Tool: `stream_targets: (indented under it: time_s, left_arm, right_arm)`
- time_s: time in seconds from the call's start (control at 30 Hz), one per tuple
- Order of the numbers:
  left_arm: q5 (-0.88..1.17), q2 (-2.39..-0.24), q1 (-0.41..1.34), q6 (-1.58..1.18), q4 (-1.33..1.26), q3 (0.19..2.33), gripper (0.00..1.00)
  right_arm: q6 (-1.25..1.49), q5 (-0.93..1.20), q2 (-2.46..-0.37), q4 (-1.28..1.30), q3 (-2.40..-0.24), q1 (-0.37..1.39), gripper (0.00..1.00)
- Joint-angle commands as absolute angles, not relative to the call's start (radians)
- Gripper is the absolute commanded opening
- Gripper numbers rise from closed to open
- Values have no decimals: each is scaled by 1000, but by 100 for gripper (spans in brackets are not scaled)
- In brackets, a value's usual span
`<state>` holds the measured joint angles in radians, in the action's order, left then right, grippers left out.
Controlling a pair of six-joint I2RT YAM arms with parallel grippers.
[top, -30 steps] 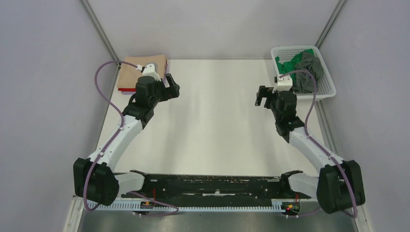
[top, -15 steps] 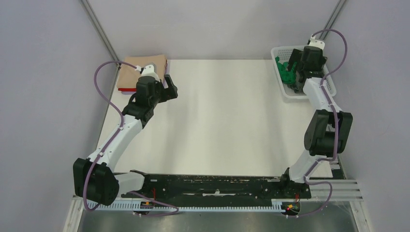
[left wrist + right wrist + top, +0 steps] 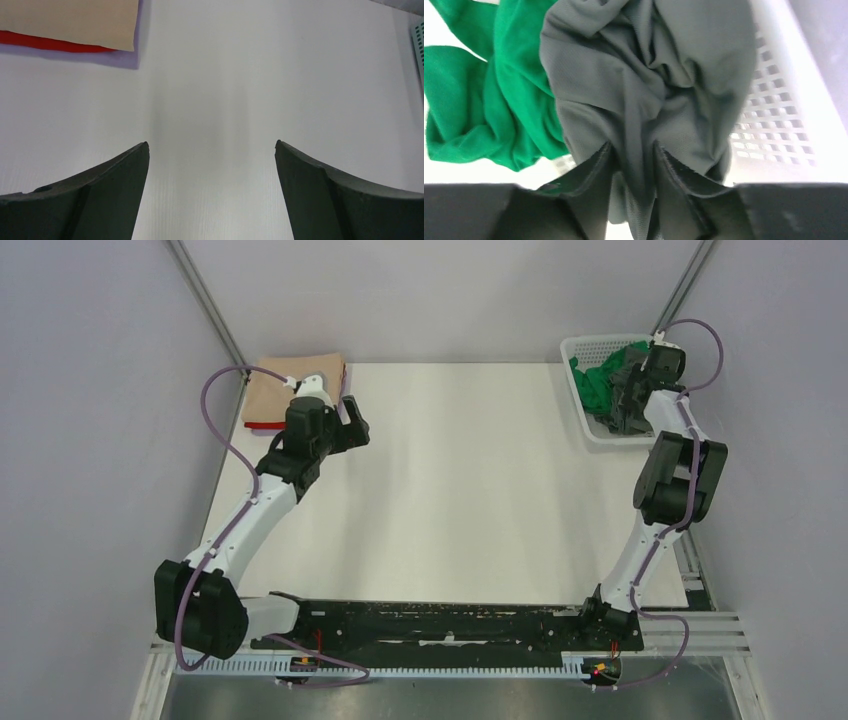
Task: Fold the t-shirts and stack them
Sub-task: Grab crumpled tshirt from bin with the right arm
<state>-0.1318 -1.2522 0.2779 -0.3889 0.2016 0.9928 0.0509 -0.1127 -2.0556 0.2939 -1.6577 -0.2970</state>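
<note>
A dark grey t-shirt (image 3: 649, 75) lies bunched in the white mesh basket (image 3: 784, 125), beside a bright green t-shirt (image 3: 489, 100). My right gripper (image 3: 633, 145) reaches into the basket (image 3: 596, 339) and is shut on a fold of the dark grey t-shirt (image 3: 628, 418); the green t-shirt (image 3: 597, 380) lies to its left. At the back left, a folded tan t-shirt (image 3: 268, 398) rests on a folded red t-shirt (image 3: 262, 426). My left gripper (image 3: 358, 425) hovers open just right of that stack, over bare table, with nothing between its fingers (image 3: 125, 175). The tan t-shirt (image 3: 70, 20) and red t-shirt (image 3: 50, 44) show at the upper left of the left wrist view.
The white table (image 3: 450, 490) spreads between the two arms. Grey walls close in the back and both sides. The basket stands at the back right corner, close to the right wall. The black base rail (image 3: 450, 625) runs along the near edge.
My right arm swung from the table's right side back and down into the basket, and its jaws went from open to shut on the grey cloth. The left arm barely moved.
</note>
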Motion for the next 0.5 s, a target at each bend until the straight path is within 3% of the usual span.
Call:
stream_targets:
  time_s: [0.0,0.1,0.47]
  left_arm:
    - [-114,-1259,276,-418,209,1039,100]
    - [-119,-1252,276,-428,211,1033,100]
    - [-190,-1167,276,-471,189,965,100]
  right_arm:
    - [35,-13,-2082,285,-1749,-307,25]
    - [35,-12,-2055,285,-1788,-310,0]
    - [36,119,-1734,90,-1783,-310,0]
